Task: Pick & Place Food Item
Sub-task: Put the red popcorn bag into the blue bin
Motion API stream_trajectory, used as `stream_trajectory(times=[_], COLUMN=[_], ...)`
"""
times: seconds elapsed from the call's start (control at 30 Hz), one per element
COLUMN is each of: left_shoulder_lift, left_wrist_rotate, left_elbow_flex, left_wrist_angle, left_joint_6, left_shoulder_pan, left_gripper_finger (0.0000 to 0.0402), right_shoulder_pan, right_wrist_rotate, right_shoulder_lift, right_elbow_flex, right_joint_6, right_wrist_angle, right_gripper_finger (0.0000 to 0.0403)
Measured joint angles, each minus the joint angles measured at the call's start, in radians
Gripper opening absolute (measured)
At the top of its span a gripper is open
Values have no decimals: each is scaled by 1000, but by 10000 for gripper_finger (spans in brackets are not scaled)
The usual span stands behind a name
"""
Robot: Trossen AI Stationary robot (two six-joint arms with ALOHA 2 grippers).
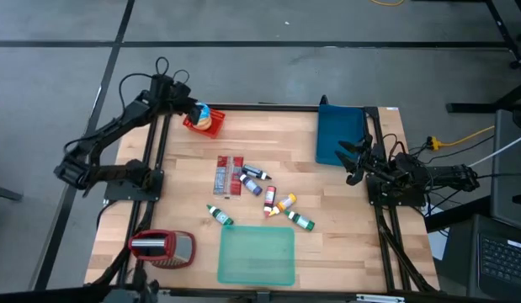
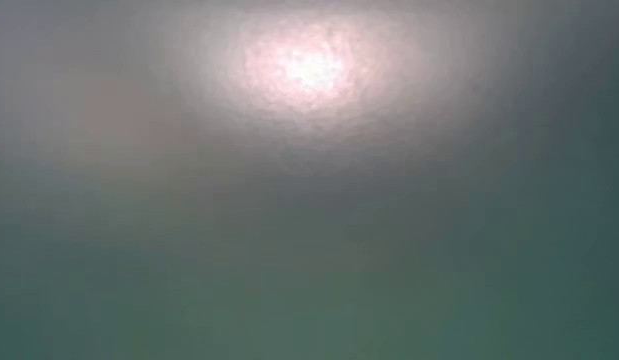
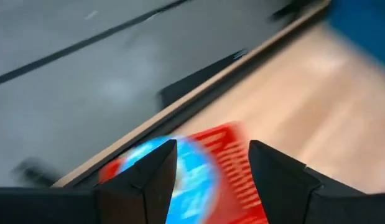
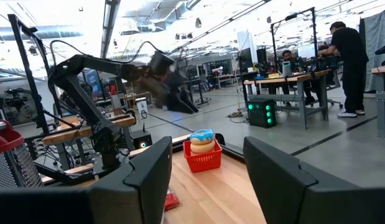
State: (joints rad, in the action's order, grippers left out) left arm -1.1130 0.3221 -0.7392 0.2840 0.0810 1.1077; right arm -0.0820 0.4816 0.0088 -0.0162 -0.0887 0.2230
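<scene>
The blue-frosted doughnut [image 4: 201, 138] sat in a small red plastic basket [image 1: 204, 124] at the far left corner of the wooden table [image 1: 344, 194]. The left gripper [image 1: 189, 108] hovered just beside it, fingers apart and empty (the wrist view showed the basket between them, below). The right gripper [image 1: 351, 160] waited near the blue bin [image 1: 340, 133], fingers apart, holding nothing.

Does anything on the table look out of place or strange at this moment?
Yes. The red basket with the blue-frosted donut sits at the table's far edge. The low view shows only a blurry glow, as if blocked.
</scene>
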Motion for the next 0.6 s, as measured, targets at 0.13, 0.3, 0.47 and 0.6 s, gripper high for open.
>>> stream_trajectory(times=[0.13,0.3,0.47,0.6], left_shoulder_lift=[98,197,210,165], left_wrist_rotate=[137,173,6,-249], left_elbow_flex=[0,0,0,0], left_wrist_angle=[-39,-40,1,95], left_joint_6=[-70,-162,-214,-203], left_shoulder_pan=[-102,-325,-607,-827], left_gripper_finger=[194,194,194,203], right_shoulder_pan=[0,0,0,0], right_wrist_rotate=[0,0,0,0], right_shoulder_lift=[0,0,0,0], right_elbow_flex=[0,0,0,0], right_joint_6=[6,6,6,6], right_wrist_angle=[0,0,0,0], right_gripper_finger=[204,204,204,204])
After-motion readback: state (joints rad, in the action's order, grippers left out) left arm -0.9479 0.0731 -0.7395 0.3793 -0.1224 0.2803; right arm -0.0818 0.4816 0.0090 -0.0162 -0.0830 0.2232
